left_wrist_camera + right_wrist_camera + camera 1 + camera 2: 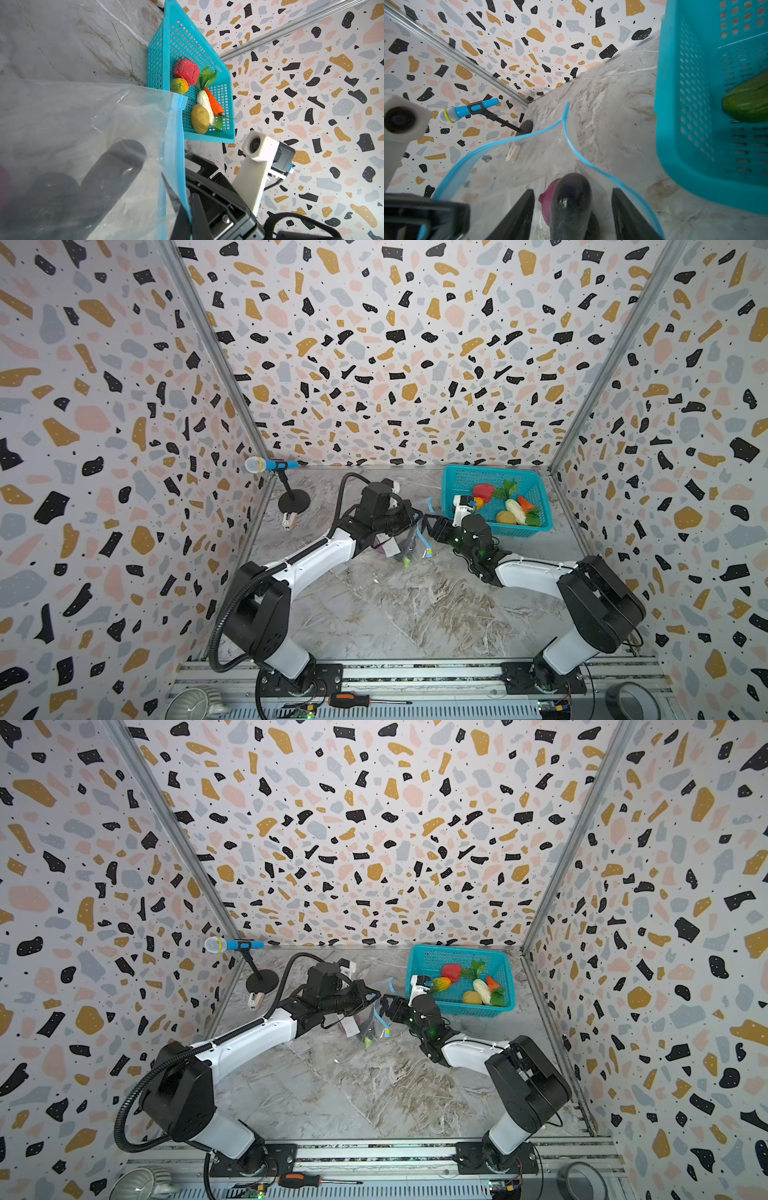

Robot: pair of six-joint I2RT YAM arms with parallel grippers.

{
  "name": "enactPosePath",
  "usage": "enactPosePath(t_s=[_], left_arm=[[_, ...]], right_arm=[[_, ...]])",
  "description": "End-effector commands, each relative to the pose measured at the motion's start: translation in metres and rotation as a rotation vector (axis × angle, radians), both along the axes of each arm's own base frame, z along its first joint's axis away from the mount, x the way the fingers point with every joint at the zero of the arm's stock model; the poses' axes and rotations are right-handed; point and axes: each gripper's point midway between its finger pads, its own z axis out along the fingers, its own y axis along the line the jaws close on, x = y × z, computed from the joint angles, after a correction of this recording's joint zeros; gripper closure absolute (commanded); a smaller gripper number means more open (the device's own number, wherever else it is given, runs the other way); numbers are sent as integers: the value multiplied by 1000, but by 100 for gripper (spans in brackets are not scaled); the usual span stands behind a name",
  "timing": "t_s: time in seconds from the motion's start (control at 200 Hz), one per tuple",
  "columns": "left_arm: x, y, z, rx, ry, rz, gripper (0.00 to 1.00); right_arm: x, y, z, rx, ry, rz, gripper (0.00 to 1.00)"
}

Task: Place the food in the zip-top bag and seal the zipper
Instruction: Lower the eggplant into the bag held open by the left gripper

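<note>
The clear zip-top bag (405,545) hangs open between both arms, in front of the teal basket. My left gripper (190,216) is shut on its light-blue zipper (173,145) edge. My right gripper (572,191) is open inside the bag mouth, its fingers apart on either side of the dark aubergine (571,207) and not touching it. A purple onion (548,199) lies beside it in the bag. The red pepper (483,491), carrot (525,503), white piece (515,510), yellow piece (505,517) and greens (507,488) lie in the basket.
The teal mesh basket (457,477) stands at the back right, close to my right wrist. A toy microphone (270,465) on a stand sits at the back left with a small pink object (289,519) by it. A screwdriver (349,700) lies on the front rail.
</note>
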Motion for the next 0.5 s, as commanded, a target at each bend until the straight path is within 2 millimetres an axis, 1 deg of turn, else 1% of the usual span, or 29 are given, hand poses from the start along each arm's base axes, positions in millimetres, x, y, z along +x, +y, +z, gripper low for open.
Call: enactPosePath(t_s=[0.0, 0.04, 0.125, 0.27, 0.365, 0.42, 0.496], left_arm=[[0, -1, 17, -25, -45, -18, 100], [0, -1, 17, -25, -45, -18, 100], [-1, 1, 18, -24, -48, -13, 100], [-1, 3, 17, -20, -52, -6, 100], [1, 5, 16, -18, -52, -3, 100], [1, 5, 16, -21, -53, -4, 100], [1, 5, 17, -24, -54, -5, 100]], right_arm=[[3, -3, 36, -24, -24, 15, 38], [5, -9, 35, -52, 16, 4, 38], [1, -24, 21, -89, 132, -13, 38], [-9, -47, -4, -38, 288, -13, 38], [-13, -49, -11, 0, 336, 14, 38], [-16, -45, -13, 11, 350, 42, 39], [-18, -38, -21, 24, 377, 76, 39]])
